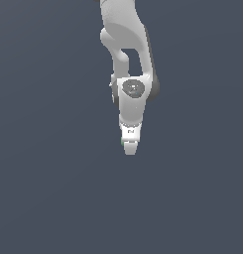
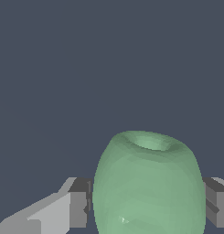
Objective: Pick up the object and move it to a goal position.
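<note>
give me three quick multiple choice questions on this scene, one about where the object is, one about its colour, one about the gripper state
1. Where is the object?
A. between the gripper's fingers
B. lying far off on the ground
C. on top of the arm's wrist

2. What colour is the object?
A. red
B. pale green
C. black

3. How does the gripper stand?
A. wide open with nothing near it
B. out of view in both pictures
C. shut on the object

Answers: 1 A, the wrist view shows a grey finger pressed at each side of the lump. 2 B, its surface is a light green in the wrist view, and a green sliver shows at the fingertips in the exterior view. 3 C, the fingers meet the object's sides with no gap showing.
</note>
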